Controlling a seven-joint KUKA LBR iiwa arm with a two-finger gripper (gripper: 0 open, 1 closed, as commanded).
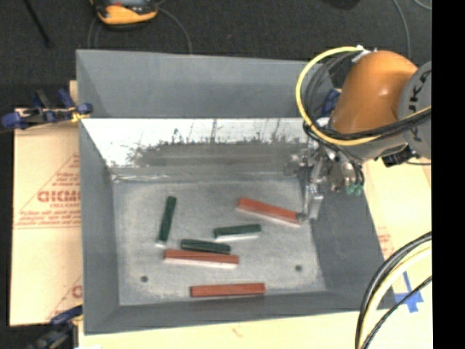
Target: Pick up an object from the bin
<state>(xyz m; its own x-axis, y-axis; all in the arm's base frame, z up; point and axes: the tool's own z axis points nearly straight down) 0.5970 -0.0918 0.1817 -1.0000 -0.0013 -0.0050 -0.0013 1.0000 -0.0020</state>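
Item nearest the claw: a reddish-brown bar point(266, 210), long, flat and slim, lying on the floor of the bin point(189, 86) right of centre and slanting down toward the right wall. Its right end lies right at the gripper point(314, 203), which I see lowered to the floor near that wall (whether it touches the bar I cannot tell, nor whether the claw is wide or narrow). The arm enters from the right, its orange cover point(370, 93) above the bin's back right corner. Just below and left of the bar lies a green-and-pale bar point(237, 231); beyond it, a scatter of four more bars point(201, 258), dark green and reddish.
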